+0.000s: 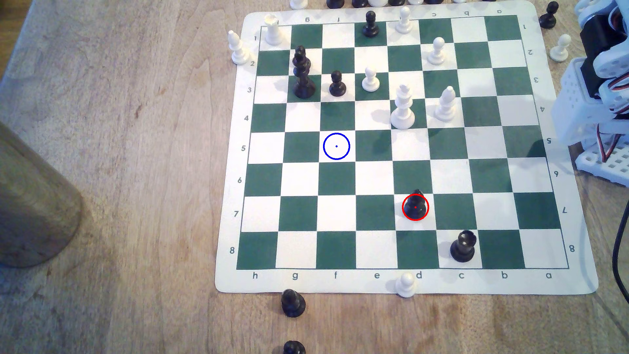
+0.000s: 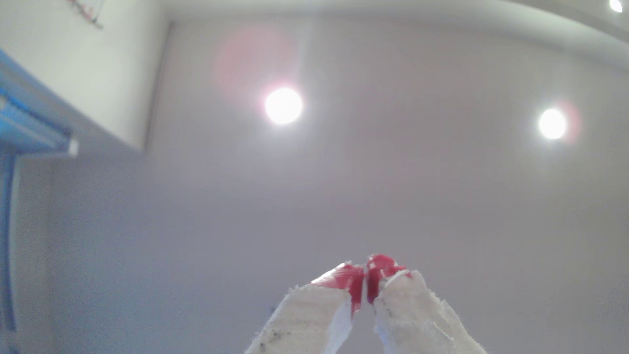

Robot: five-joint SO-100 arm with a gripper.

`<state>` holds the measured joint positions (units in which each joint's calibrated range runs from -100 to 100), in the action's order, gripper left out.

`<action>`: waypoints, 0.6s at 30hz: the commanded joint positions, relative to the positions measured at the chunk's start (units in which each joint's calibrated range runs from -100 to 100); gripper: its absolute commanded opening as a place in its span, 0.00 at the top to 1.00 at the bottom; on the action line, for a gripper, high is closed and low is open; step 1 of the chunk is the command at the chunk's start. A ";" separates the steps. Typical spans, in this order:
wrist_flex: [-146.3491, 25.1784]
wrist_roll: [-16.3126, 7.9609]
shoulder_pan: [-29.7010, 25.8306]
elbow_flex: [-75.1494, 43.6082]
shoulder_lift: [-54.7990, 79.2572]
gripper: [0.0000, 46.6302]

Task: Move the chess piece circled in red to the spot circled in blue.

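Observation:
The chess piece circled in red (image 1: 415,205) is a black bishop standing upright on a white square in row 7, toward the exterior view's lower right of the green-and-white board (image 1: 371,212). The spot circled in blue (image 1: 336,146) is a bare white square in row 5, up and to the left of the bishop in that view. My gripper (image 2: 366,282) points up at the ceiling in the wrist view, its red-tipped, tape-wrapped fingers (image 2: 352,282) pressed together with nothing between them. The white arm (image 1: 599,98) is folded at the exterior view's right edge, off the board.
A black rook (image 1: 462,245) stands in row 8, near the bishop. A white king (image 1: 402,107) and white bishop (image 1: 446,103) stand in row 4; a black king (image 1: 302,73) and pawn (image 1: 337,84) in row 3. Loose pieces ring the mat. A wooden cylinder (image 1: 34,204) stands far left.

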<state>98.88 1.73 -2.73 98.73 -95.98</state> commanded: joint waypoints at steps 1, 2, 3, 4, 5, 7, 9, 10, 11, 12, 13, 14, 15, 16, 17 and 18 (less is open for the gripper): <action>0.38 0.15 -3.25 1.27 0.22 1.00; -0.77 0.15 -3.96 1.27 0.22 1.00; -3.06 0.15 -4.58 1.17 0.31 1.00; -6.42 0.15 -5.29 1.17 0.31 1.00; -10.02 0.15 -5.68 1.17 0.31 1.00; -17.64 0.10 -5.45 1.17 0.31 1.00; -23.70 0.10 -4.12 1.17 0.31 1.00; -26.89 -0.05 -3.80 1.08 0.31 1.00; -33.53 -0.15 -3.33 0.81 0.31 1.00; -35.82 -0.15 -3.33 0.63 0.31 1.00; -36.89 -0.15 -3.25 0.54 0.31 1.00; -38.03 -0.15 -2.94 0.54 0.31 1.00; -44.58 0.10 -2.79 0.18 0.31 1.00; -49.09 -0.20 -3.10 -0.28 0.31 1.00; -54.41 -0.20 -3.49 -1.18 0.31 1.00; -60.88 -0.24 -4.12 -2.63 0.31 1.00</action>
<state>59.52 1.78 -5.83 98.73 -95.64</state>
